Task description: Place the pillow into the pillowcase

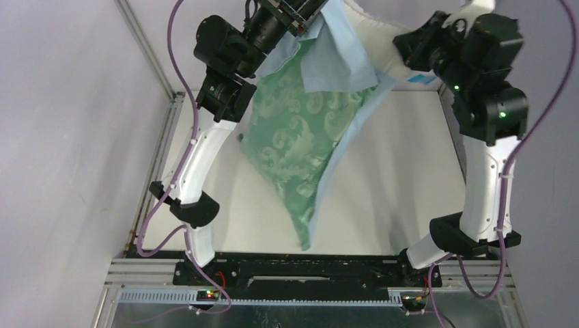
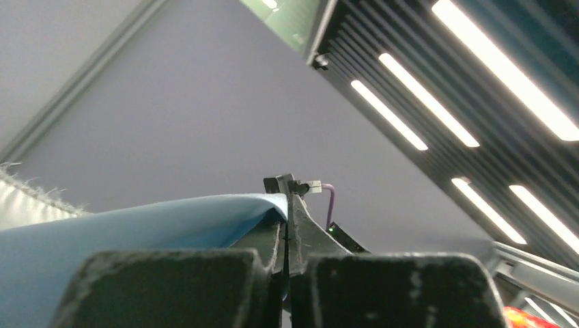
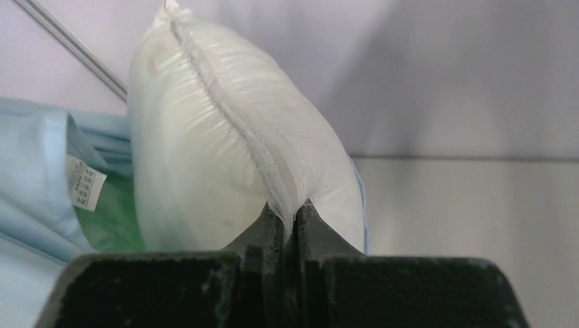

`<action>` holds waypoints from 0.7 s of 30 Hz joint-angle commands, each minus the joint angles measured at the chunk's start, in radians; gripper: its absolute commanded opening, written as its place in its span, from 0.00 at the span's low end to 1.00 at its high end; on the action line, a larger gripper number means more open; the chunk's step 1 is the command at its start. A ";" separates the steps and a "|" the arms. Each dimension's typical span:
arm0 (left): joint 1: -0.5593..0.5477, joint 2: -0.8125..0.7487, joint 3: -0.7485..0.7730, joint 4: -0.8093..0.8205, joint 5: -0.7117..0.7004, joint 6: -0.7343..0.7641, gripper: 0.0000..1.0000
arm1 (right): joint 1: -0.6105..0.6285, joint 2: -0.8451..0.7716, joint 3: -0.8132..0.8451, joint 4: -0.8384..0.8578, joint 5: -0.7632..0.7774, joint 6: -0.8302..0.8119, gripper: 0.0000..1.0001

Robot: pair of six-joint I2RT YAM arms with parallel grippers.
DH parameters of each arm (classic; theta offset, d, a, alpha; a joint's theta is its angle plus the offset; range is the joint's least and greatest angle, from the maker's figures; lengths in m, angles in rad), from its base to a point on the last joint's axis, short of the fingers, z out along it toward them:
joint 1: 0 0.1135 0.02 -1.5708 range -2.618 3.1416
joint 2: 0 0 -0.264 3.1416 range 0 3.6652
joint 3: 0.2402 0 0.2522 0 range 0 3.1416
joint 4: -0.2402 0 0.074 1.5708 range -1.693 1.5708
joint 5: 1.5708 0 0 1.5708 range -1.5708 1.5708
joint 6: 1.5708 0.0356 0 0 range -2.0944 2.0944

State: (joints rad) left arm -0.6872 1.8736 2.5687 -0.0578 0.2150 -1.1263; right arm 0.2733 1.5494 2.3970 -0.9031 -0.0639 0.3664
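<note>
The pillowcase [image 1: 300, 137] hangs from the top of the top view down to the table, light blue outside with its green patterned inner side facing me. My left gripper [image 1: 304, 20] is raised at the top and shut on the pillowcase's blue edge [image 2: 205, 219], which is pinched between the fingers [image 2: 300, 225]. The off-white pillow [image 1: 379, 41] is held up in the air at the pillowcase's opening. My right gripper [image 3: 295, 217] is shut on the seam at one corner of the plump pillow [image 3: 218, 150]. Blue pillowcase fabric [image 3: 34, 178] with a white label [image 3: 85, 183] lies left of the pillow.
The white table [image 1: 403, 171] extends right of the hanging cloth. An aluminium frame post [image 1: 147, 51] runs along the left side. Grey walls close in on both sides. Both arm bases stand at the near edge on a black rail [image 1: 307, 270].
</note>
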 commanded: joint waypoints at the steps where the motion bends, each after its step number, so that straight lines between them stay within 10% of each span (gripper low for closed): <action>1: -0.015 -0.058 0.046 0.256 0.038 -0.093 0.00 | -0.075 -0.043 0.197 0.105 -0.035 0.046 0.00; 10: 0.000 -0.101 -0.037 0.183 0.070 -0.070 0.00 | 0.208 -0.124 -0.013 0.146 0.034 -0.065 0.00; 16: 0.078 -0.355 -0.513 0.086 0.041 -0.010 0.00 | 0.548 -0.090 -0.178 0.096 0.231 -0.095 0.00; 21: 0.144 -0.566 -0.850 0.017 0.088 0.051 0.00 | 0.584 -0.024 -0.165 0.041 0.173 -0.061 0.11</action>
State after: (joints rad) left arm -0.5797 1.4834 1.8874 -0.0387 0.2703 -1.1454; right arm 0.8387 1.4708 2.2303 -0.8192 0.0975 0.3016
